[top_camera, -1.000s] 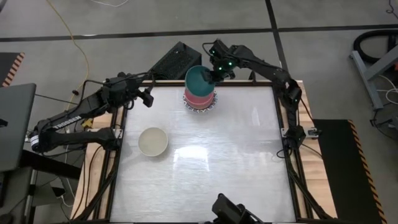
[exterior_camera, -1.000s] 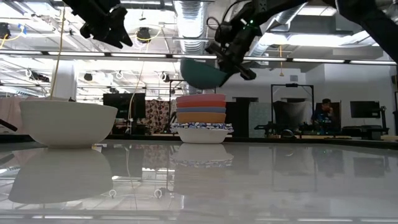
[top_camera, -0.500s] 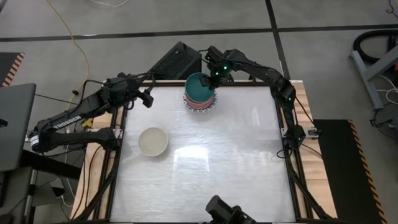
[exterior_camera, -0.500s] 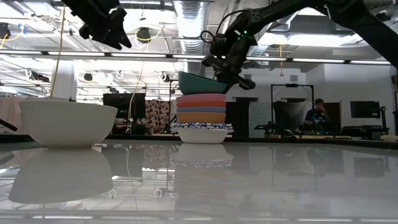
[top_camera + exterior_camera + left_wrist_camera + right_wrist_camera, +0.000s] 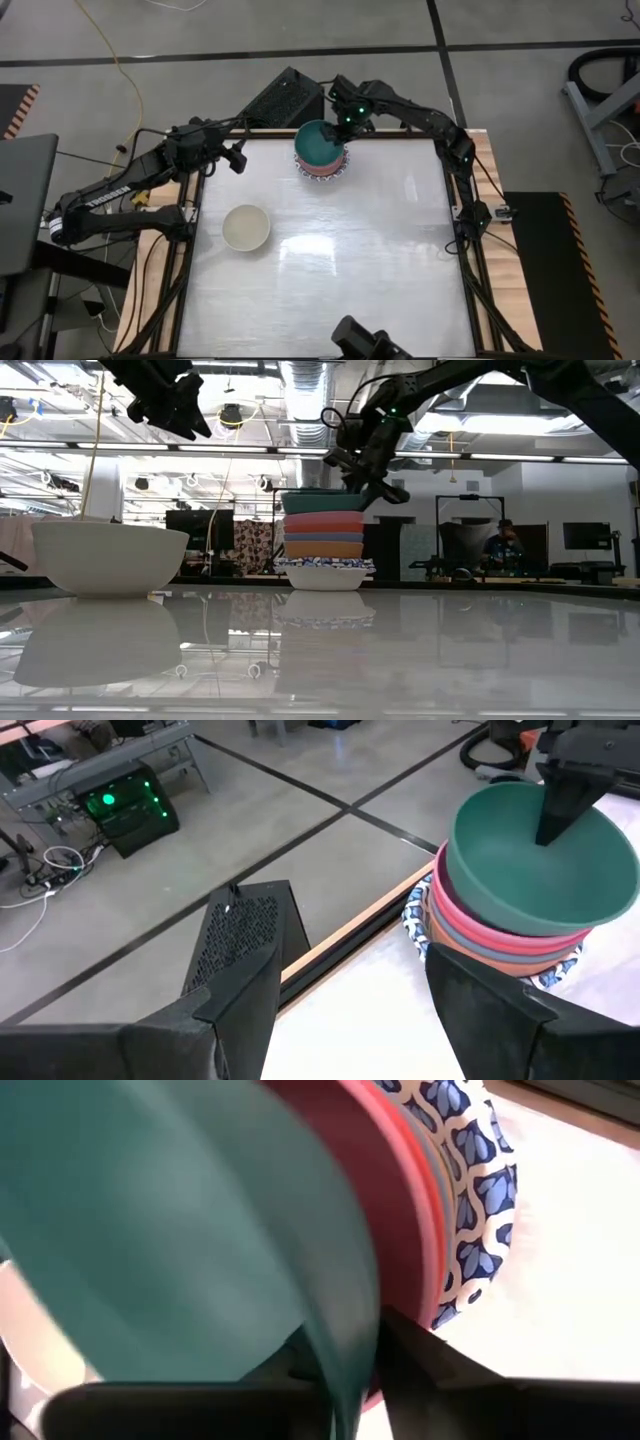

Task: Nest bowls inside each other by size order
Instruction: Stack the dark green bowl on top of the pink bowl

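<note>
- The teal bowl [image 5: 319, 146] is sitting level on top of the bowl stack [image 5: 324, 547] at the far middle of the tabletop [image 5: 380, 250].
- Below it in the stack, the low view is showing a red bowl [image 5: 324, 521], a blue one, an orange bowl [image 5: 324, 548] and a white bowl with a blue patterned rim [image 5: 324, 573] at the bottom.
- The right gripper [image 5: 343, 122] is hanging at the teal bowl's far right rim, its fingers [image 5: 560, 805] straddling the rim narrowly, one inside the bowl; whether they are pressing the rim or have let go, I cannot tell.
- The left gripper [image 5: 237, 157] is hovering above the tabletop's far left corner, well apart from the stack, its fingers [image 5: 245, 1005] standing wide and holding nothing.
- A cream bowl [image 5: 245, 227] is resting alone on the left part of the tabletop, well apart from the stack.
</note>
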Available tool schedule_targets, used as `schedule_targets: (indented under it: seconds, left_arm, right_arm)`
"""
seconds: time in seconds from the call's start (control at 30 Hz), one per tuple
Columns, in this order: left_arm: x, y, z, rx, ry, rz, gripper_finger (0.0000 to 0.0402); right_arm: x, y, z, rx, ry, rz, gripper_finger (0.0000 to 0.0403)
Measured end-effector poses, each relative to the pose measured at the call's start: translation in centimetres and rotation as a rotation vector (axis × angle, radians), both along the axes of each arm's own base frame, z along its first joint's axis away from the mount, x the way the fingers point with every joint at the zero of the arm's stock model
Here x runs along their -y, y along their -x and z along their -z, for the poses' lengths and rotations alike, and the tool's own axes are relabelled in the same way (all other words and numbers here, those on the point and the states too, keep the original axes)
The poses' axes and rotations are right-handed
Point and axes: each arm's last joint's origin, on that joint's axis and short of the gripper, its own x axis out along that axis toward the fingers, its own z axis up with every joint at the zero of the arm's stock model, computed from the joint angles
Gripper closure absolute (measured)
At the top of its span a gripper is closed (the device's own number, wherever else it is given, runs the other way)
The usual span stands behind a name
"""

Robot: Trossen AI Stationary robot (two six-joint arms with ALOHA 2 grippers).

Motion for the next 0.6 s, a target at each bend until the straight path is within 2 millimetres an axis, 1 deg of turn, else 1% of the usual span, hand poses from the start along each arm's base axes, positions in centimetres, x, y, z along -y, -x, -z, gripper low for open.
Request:
schedule_targets:
  seconds: [0.33,0.5,0.6]
  left_arm:
    - [0.00,0.00,0.00,0.000,0.000,0.000,0.0162]
    - [0.00,0.00,0.00,-0.011,-0.007,0.004,0.0162]
    - [0.01,0.01,0.03,-0.015,-0.007,0.005,0.0162]
  right_arm:
    - [0.09,0.16,-0.11,0.001,0.019,-0.026,0.0242]
    - [0.22,0.42,-0.39,0.005,0.023,-0.024,0.0216]
    - [0.18,0.55,-0.53,0.007,0.018,-0.025,0.0208]
